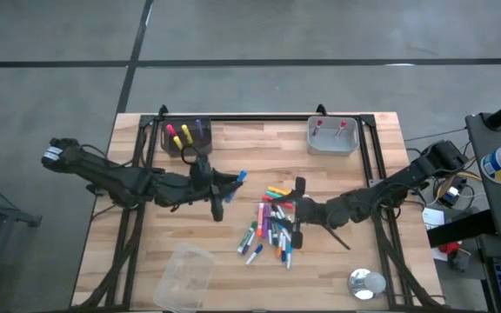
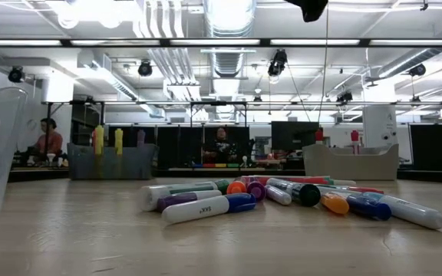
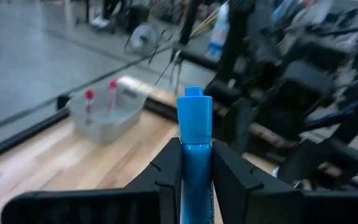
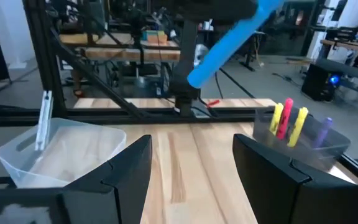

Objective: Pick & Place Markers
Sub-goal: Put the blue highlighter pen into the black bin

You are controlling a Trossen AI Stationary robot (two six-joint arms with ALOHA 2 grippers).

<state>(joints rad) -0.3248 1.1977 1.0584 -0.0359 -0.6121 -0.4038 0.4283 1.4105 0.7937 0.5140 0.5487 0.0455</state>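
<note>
A blue capped plastic marker (image 3: pixel 194 146) is clamped by the left gripper (image 1: pixel 233 180) above the wooden table (image 1: pixel 146 235); the right gripper (image 1: pixel 296 209) is held open over the pile of mixed-colour markers (image 1: pixel 270 228).

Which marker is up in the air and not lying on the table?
The blue marker pinched in the left claw. The other loose markers lie in a heap on the wood, and a few stand in bins.
</note>
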